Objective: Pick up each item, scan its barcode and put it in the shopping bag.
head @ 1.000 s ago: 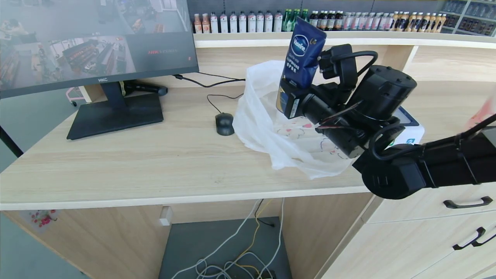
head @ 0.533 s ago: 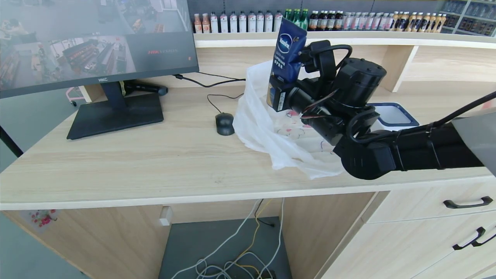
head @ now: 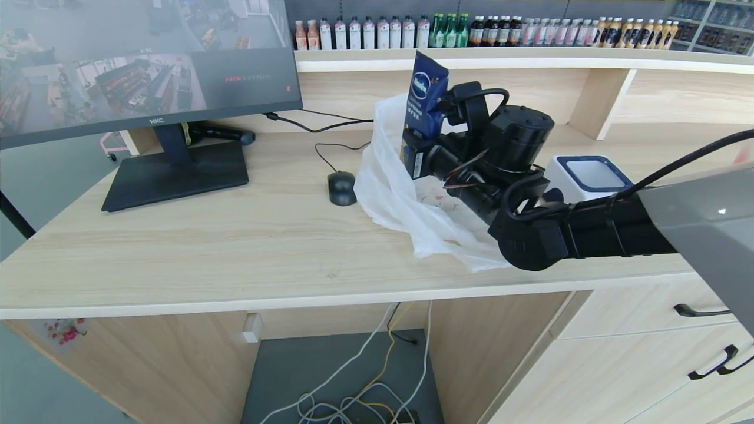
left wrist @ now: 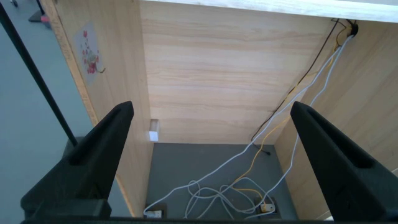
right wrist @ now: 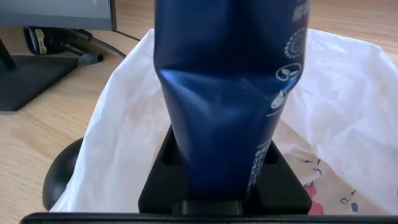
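Observation:
My right gripper [head: 425, 138] is shut on a dark blue tube [head: 423, 94] that stands upright, held over the open mouth of the white plastic shopping bag [head: 406, 194] on the counter. In the right wrist view the tube [right wrist: 233, 106] sits between the jaws, with the bag [right wrist: 124, 137] spread below and behind it. A white barcode scanner with a dark blue rim [head: 586, 176] stands on the counter to the right of the bag. My left gripper [left wrist: 211, 162] hangs open below the counter, facing the wooden panel and cables.
A monitor [head: 141, 59] on a black stand occupies the counter's left back. A black mouse [head: 341, 187] lies just left of the bag, its cable running back. A shelf of bottles [head: 500, 32] lines the rear. Drawers [head: 701, 335] sit at lower right.
My right arm has carried the tube leftward and slightly down, still over the bag's opening. The scanner, hidden by the arm before, now shows.

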Robot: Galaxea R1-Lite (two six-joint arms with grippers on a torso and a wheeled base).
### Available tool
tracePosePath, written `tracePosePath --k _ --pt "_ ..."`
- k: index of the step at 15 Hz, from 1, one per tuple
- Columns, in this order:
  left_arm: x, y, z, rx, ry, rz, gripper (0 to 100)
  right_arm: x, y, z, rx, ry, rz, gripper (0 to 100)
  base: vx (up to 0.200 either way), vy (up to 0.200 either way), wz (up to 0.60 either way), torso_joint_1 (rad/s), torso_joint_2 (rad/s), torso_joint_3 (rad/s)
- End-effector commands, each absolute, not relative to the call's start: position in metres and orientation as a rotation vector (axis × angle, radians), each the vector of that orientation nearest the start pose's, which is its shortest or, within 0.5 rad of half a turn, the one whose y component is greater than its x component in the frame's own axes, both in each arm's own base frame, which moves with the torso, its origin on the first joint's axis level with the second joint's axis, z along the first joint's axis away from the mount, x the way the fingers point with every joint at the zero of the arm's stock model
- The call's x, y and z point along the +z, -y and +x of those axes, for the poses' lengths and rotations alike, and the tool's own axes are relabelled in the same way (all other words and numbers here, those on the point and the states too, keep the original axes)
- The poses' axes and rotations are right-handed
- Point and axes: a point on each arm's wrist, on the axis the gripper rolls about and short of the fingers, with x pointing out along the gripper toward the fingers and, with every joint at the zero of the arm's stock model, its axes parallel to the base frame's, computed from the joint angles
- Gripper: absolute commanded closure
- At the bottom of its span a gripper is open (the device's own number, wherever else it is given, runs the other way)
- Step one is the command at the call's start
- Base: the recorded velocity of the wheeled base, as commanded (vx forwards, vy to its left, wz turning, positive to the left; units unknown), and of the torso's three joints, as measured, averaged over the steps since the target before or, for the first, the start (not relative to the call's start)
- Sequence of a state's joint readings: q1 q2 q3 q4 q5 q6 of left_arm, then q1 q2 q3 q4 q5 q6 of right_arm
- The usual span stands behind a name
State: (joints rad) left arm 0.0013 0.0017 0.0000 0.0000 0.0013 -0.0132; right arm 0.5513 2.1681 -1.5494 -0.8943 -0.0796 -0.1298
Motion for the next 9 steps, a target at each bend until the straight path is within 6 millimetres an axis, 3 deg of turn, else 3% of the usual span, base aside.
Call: tracePosePath --k 1,9 --pt "0.0755 0.0 -0.0227 0.003 -0.002 -0.014 0 0.2294 -0.2408 0.3941 0.451 0.292 -0.042 100 0.0 0.0 0.0 0.0 0.0 0.0" --pt "0.0755 0.0 -0.0227 0.003 -0.002 -0.014 0 0.2209 -0.2433 0.3996 0.454 0.276 -0.026 100 0.0 0.0 0.0 0.0 0.0 0.0"
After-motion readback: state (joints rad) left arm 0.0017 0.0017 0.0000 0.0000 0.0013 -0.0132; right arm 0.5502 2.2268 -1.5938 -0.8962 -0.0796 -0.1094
